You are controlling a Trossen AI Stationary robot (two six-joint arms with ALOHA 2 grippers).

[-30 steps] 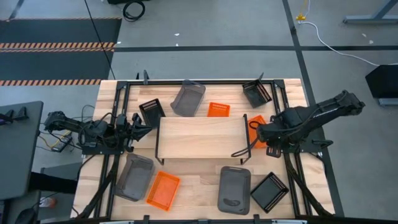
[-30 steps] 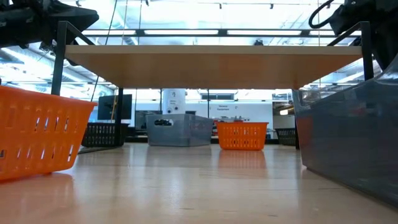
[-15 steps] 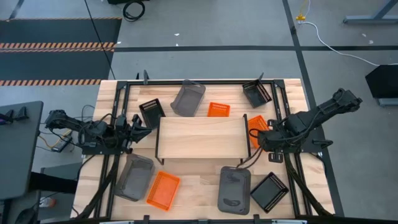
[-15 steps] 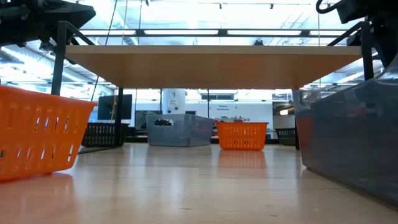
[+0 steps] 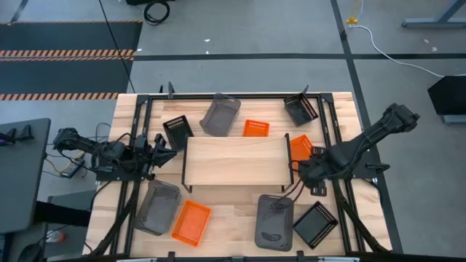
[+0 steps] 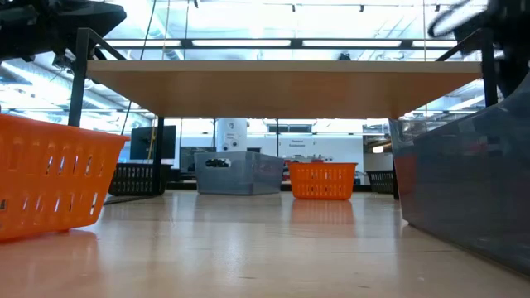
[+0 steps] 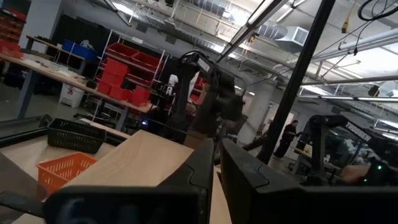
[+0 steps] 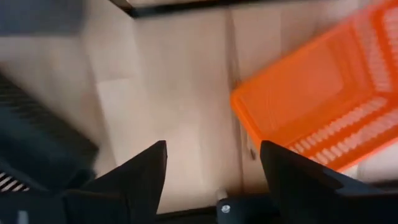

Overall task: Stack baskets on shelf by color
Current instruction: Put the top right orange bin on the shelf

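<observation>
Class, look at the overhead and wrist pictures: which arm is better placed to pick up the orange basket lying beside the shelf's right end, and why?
Right. The right gripper hovers open next to that orange basket; the left gripper waits shut past the shelf's far end.

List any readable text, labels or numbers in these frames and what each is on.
"TROSSEN": pale lettering on the dark robot arm in the room behind the table, left wrist view. It is small, so the reading is probable, not certain.
Small white wall signs far behind the table, low view: too small to read.
No print shows on the orange perforated plastic baskets or the light-wood shelf.
</observation>
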